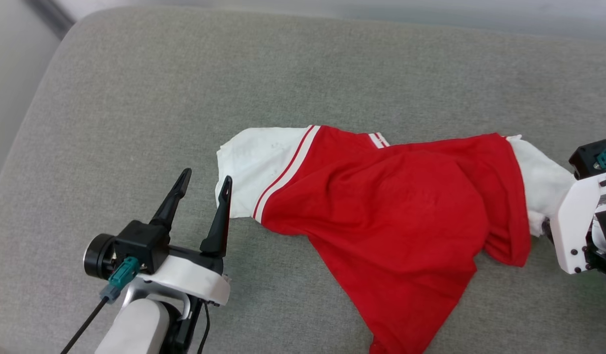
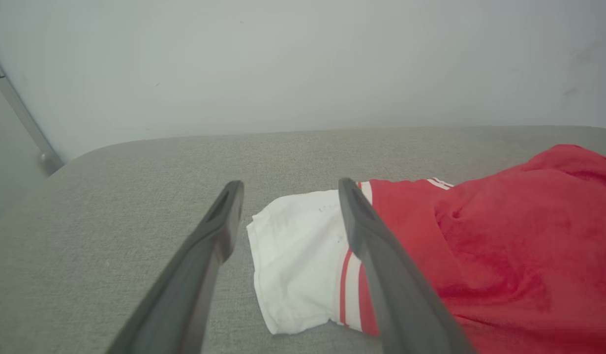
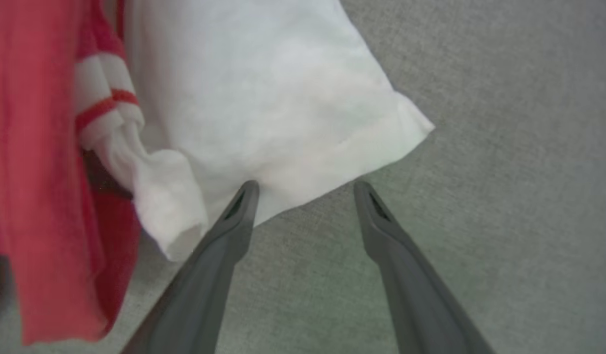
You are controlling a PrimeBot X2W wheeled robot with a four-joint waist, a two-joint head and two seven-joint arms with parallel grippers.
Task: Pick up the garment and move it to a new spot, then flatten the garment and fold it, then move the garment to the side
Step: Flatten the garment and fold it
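Looked like a plain indoor room, home-like though not certainly a home. Suggested by a broad grey upholstered cushion (image 1: 185,98) with a rounded corner, like a sofa seat or bed, by the garment (image 1: 396,211) lying on it, and by a bare pale wall (image 2: 303,64) crossed by a dark strip (image 2: 22,118).

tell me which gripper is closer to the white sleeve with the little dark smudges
Left. The left gripper hangs open right beside that sleeve of the garment; the right gripper is open at the other white sleeve, across the whole red body.
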